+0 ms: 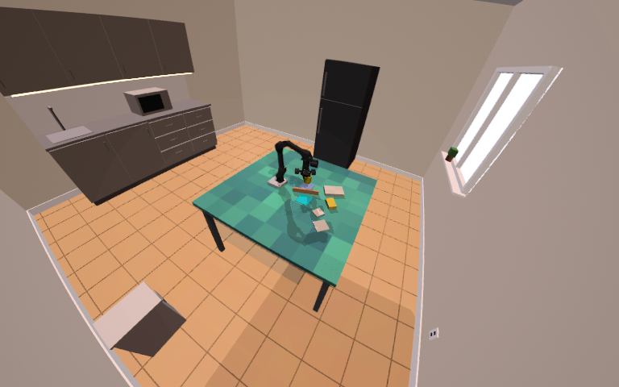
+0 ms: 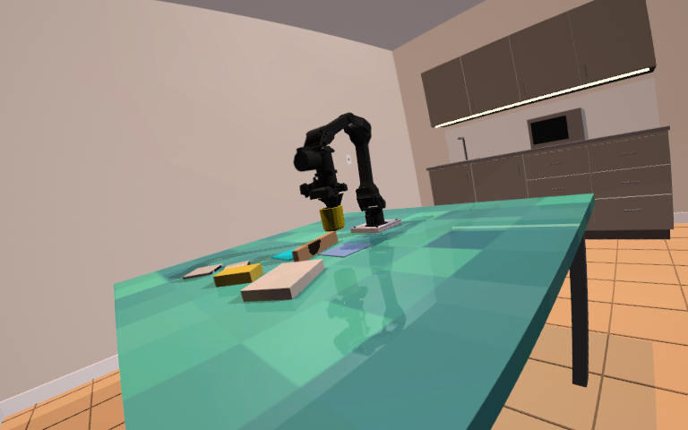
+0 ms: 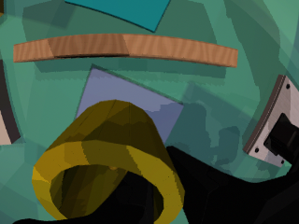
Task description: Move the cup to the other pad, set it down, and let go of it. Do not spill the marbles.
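Observation:
My gripper (image 2: 330, 202) (image 1: 307, 175) (image 3: 157, 153) is shut on the rim of a yellow cup (image 2: 331, 218) (image 1: 307, 178) (image 3: 106, 149) and holds it upright in the air. The cup hangs above the lilac pad (image 2: 346, 249) (image 3: 125, 96) (image 1: 309, 186). A wooden bar (image 2: 314, 245) (image 3: 125, 50) (image 1: 305, 190) lies between the lilac pad and the cyan pad (image 2: 283, 255) (image 1: 303, 199). The marbles inside the cup are hidden from me.
A thick beige slab (image 2: 282, 279) (image 1: 334, 190), a yellow block (image 2: 237, 274) (image 1: 330, 202) and two thin beige tiles (image 1: 321, 225) (image 1: 317, 211) lie on the green table (image 2: 456, 304) beyond the pads. The arm's base plate (image 2: 376, 227) (image 3: 269, 126) stands close by.

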`<state>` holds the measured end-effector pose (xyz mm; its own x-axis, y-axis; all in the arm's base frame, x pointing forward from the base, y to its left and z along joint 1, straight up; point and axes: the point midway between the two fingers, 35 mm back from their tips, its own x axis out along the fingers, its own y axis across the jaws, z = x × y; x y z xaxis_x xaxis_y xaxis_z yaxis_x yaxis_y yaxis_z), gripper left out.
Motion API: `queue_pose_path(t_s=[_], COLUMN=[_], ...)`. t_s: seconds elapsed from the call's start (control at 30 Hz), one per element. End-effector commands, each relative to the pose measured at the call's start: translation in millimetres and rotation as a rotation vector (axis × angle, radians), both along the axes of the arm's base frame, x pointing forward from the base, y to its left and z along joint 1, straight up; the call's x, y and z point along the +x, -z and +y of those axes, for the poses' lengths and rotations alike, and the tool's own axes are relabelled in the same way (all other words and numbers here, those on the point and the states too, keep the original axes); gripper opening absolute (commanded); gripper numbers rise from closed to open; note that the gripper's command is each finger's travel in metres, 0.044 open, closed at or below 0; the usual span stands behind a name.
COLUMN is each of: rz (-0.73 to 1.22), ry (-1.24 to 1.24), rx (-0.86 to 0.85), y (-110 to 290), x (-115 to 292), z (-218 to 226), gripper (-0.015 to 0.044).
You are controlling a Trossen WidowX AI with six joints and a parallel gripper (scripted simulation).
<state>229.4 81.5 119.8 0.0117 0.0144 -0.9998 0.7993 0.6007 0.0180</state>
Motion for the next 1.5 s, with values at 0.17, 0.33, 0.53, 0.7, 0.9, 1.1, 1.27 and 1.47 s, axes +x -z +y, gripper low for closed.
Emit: queue_pose_path(t_s=[0.17, 0.33, 0.53, 0.7, 0.9, 1.1, 1.27, 1.47], rz=[-0.005, -0.005, -0.006, -0.006, -0.007, -0.007, -0.008, -0.008], ry=[-0.002, -0.002, -0.002, -0.001, -0.001, -0.001, -0.001, -0.001], rx=[-0.003, -0.003, -0.004, -0.005, -0.006, -0.007, -0.008, -0.009], y=[-1, -1, -1, -1, -1, -1, -2, -2], x=[8, 13, 18, 22, 27, 33, 37, 44], z=[-14, -22, -32, -40, -51, -62, -71, -82], gripper=[0.0, 0.0, 0.0, 0.0, 0.0, 0.0, 0.0, 0.0])
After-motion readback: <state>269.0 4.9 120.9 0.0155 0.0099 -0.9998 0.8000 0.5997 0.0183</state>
